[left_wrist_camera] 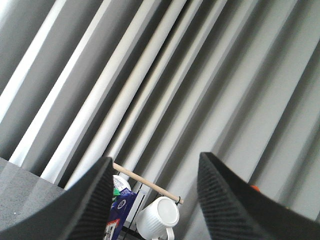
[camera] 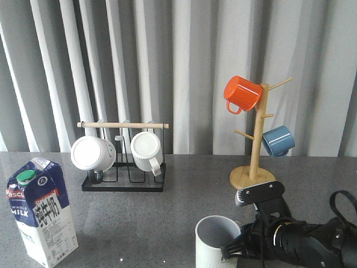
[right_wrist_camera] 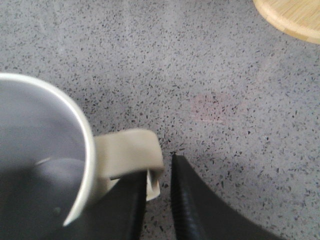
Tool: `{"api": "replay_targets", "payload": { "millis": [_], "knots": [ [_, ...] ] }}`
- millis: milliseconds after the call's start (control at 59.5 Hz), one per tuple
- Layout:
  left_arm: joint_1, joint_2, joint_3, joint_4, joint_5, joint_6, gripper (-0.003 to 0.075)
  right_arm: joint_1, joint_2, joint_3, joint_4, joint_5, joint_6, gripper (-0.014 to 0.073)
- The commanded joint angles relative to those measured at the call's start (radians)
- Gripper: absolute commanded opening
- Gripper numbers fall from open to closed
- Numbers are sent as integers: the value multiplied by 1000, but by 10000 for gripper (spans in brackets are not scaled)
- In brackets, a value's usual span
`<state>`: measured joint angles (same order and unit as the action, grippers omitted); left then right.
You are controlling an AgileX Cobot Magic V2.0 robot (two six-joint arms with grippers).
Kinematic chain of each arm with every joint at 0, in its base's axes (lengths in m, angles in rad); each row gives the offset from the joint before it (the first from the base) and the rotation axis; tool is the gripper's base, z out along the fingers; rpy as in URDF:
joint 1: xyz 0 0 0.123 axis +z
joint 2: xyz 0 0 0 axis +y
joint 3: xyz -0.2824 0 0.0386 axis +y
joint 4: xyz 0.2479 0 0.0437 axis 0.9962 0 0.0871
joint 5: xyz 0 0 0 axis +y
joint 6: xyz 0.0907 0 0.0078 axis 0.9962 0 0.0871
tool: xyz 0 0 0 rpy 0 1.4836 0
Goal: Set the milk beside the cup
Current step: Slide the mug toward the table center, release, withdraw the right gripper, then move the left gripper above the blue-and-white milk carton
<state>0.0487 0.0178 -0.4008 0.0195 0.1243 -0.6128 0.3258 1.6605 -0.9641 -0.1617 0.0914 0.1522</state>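
The milk [camera: 42,212], a blue and white gable-top carton with a green cap, stands upright at the front left of the table. The cup [camera: 216,240], pale with a grey inside [right_wrist_camera: 40,130], stands at the front centre, well right of the milk. My right gripper [camera: 234,248] is at the cup's cream handle [right_wrist_camera: 127,152]. Its jaws [right_wrist_camera: 159,175] are narrowly open around the handle's lower end, with a gap to one finger. My left gripper [left_wrist_camera: 155,160] is open and empty, raised and aimed at the curtain, with the milk's top [left_wrist_camera: 120,210] beyond it.
A black wire rack [camera: 124,181] with a wooden bar holds two white mugs [camera: 92,153] [camera: 146,149] at the back left. A wooden mug tree [camera: 254,176] with an orange mug [camera: 241,94] and a blue mug [camera: 278,140] stands behind my right arm.
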Motion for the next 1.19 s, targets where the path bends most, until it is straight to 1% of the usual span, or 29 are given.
{"api": "replay_targets", "payload": {
  "millis": [0, 118, 219, 403, 521, 622, 689, 773, 824, 891, 958, 992, 1093, 1177],
  "knots": [
    [0, 21, -27, -6, -60, -4, 381, 0, -59, -26, -1, -41, -6, 261],
    [0, 21, -27, -6, -60, -4, 381, 0, -88, -26, -1, -19, -6, 356],
    [0, 21, -27, -6, -60, -4, 381, 0, -120, -26, 1, 32, -6, 396],
    [0, 21, -27, -6, -59, -4, 381, 0, -205, -26, -2, 128, -15, 400],
    [0, 21, -27, -6, -59, -4, 381, 0, -299, -26, -3, 179, -18, 400],
    [0, 21, -27, -6, -59, -4, 381, 0, -402, -26, -3, 272, -20, 398],
    [0, 21, -27, -6, -59, -4, 381, 0, -474, -22, -3, 344, -44, 389],
    [0, 21, -27, -6, -59, -4, 381, 0, -573, 7, -2, 396, -78, 339],
    [0, 21, -27, -6, -59, -4, 381, 0, -647, 46, 1, 415, -96, 275],
    [0, 21, -27, -6, -59, -4, 381, 0, -749, 120, 15, 426, -134, 166],
    [0, 21, -27, -6, -53, -4, 381, 0, -865, 224, 43, 425, -162, 33],
    [0, 21, -27, -6, -47, -4, 381, 0, -917, 273, 52, 425, -169, -19],
    [0, 21, -29, -6, -22, -3, 381, 0, -1055, 408, 69, 425, -168, -11],
    [0, 35, -49, -6, 12, 13, 381, 0, -1147, 488, 96, 426, -168, -11]
  ]
}}
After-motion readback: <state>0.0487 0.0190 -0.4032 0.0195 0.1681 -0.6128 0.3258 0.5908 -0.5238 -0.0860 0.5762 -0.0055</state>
